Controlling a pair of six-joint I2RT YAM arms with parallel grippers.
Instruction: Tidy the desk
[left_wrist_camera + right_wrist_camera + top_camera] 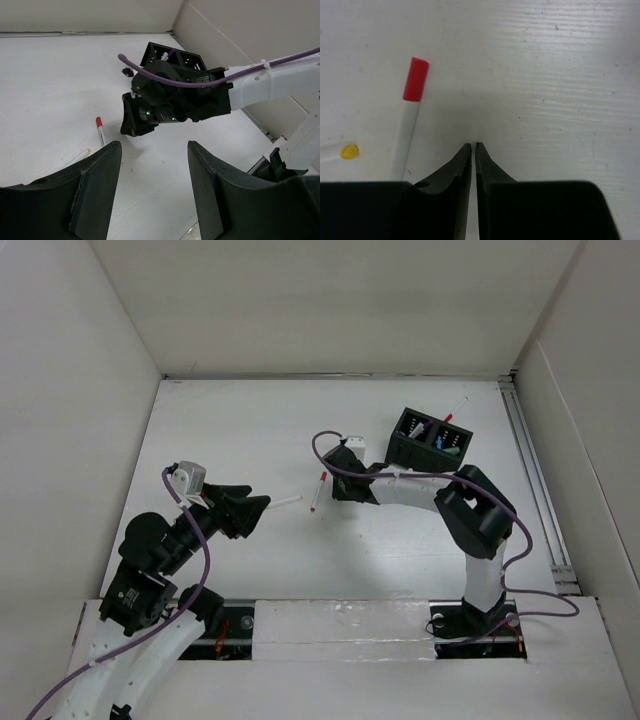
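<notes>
Nearby, red-capped pen (409,125) lies beside right hand (473,145).

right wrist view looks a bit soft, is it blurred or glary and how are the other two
Right wrist: mildly soft but readable, the red-capped pen and desk grain show; a faint shadow lies ahead of the right gripper; no glare. Left wrist: the left gripper is dark, low in detail; the right arm beyond is sharp. Top external: even, diffuse light, only weak shadows.
</notes>
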